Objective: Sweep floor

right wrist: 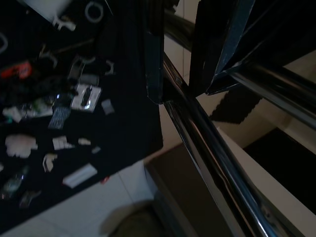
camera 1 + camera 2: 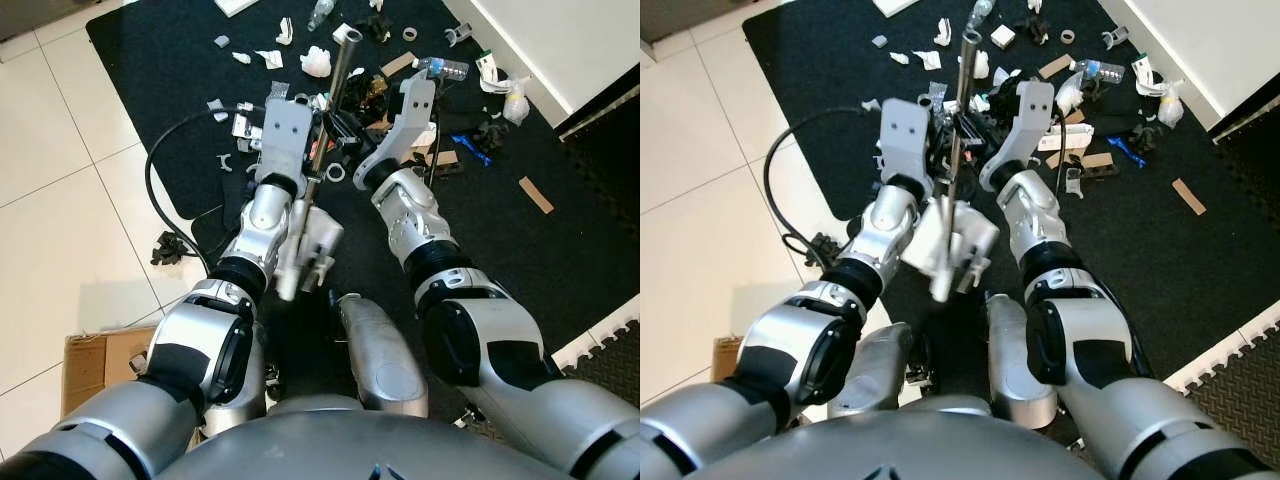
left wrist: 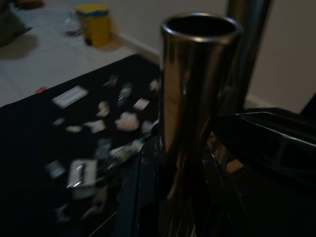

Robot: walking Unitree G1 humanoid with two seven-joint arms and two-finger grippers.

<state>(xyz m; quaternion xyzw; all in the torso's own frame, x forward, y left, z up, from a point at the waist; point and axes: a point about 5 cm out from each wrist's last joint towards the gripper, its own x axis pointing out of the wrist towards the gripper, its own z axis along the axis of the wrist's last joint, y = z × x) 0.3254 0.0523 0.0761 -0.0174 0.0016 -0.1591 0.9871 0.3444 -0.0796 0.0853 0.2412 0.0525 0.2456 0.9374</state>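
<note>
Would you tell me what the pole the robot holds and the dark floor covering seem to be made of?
Pole: apparently polished metal, a hollow tube with an open end and mirror-like reflections. Black mat: likely foam, matte, with plain straight edges.

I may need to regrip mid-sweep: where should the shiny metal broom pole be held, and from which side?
Grip the shiny metal broom pole on its bare round shaft, below its open top end. It stands nearly upright between the arms, so the left gripper and right gripper can close on it from opposite sides, one above the other, probably steadiest.
</note>
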